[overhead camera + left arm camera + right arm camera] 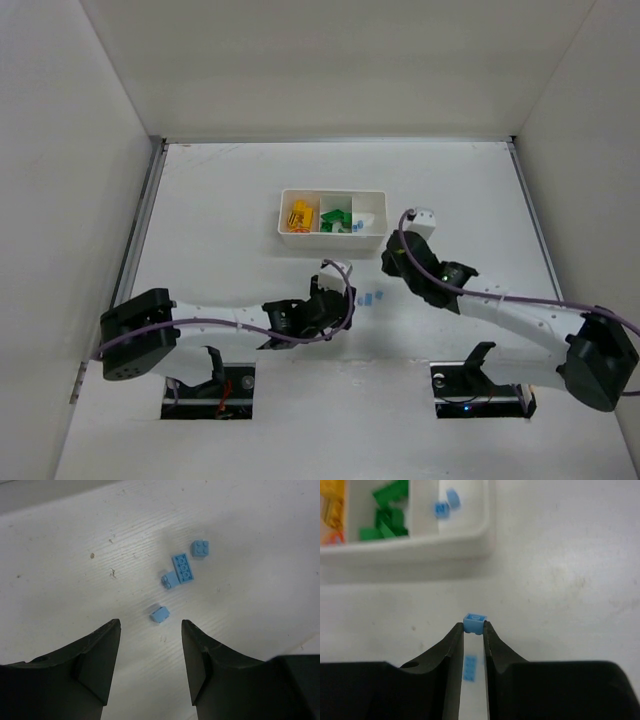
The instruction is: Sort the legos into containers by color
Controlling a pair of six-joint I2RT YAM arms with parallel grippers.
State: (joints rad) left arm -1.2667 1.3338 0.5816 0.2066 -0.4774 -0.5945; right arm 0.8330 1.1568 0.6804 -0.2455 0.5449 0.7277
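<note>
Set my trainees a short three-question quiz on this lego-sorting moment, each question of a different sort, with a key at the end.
1. True or false: the right gripper is shut on a light blue piece.
2. In the white tray, which colour lies in the middle compartment? A yellow; B green; C light blue.
3. How many loose blue pieces lie on the table ahead of the open left gripper?
Key: 1 true. 2 B, the green bricks. 3 four.
</note>
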